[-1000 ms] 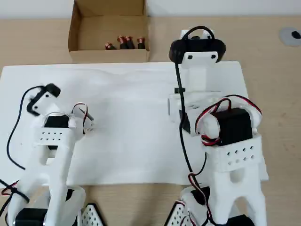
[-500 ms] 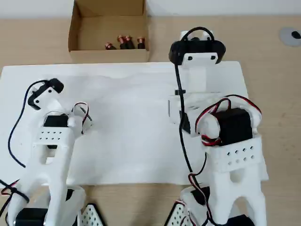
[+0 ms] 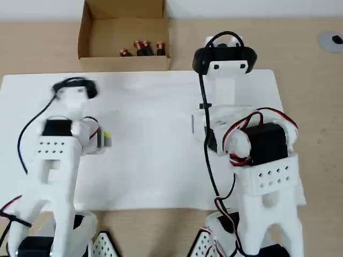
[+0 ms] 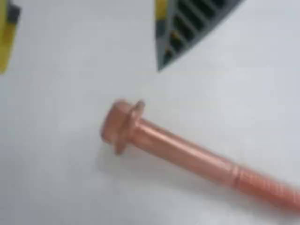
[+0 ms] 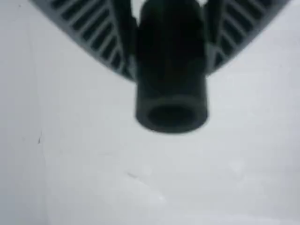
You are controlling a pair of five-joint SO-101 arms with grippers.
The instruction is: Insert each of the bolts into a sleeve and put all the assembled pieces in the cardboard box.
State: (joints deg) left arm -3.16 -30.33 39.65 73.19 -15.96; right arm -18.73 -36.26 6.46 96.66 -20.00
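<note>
On the left side of the desk (image 3: 311, 80), your left pincer (image 4: 84, 51) stands wide and holds nothing; the copper bolt (image 4: 187, 152) lies flat on the white sheet (image 3: 150, 150) just beyond its tips, touched by neither finger. On the right side, your right pincer (image 5: 171, 70) is closed around a black sleeve (image 5: 171, 93), bore end facing out over the sheet; whether the sleeve touches the sheet you cannot tell. At the far edge, just past the sheet, the cardboard box (image 3: 81, 43) holds a short row of assembled pieces (image 3: 142, 48) along its near wall, about four of them. So most of the job looks done, with those pieces already boxed; what is left, as far as you can see, is this one pair. You have yet to pick up the bolt, seat it in the held sleeve, and carry the joined piece to the box; whether any other loose parts lie under the arms is hidden.
</note>
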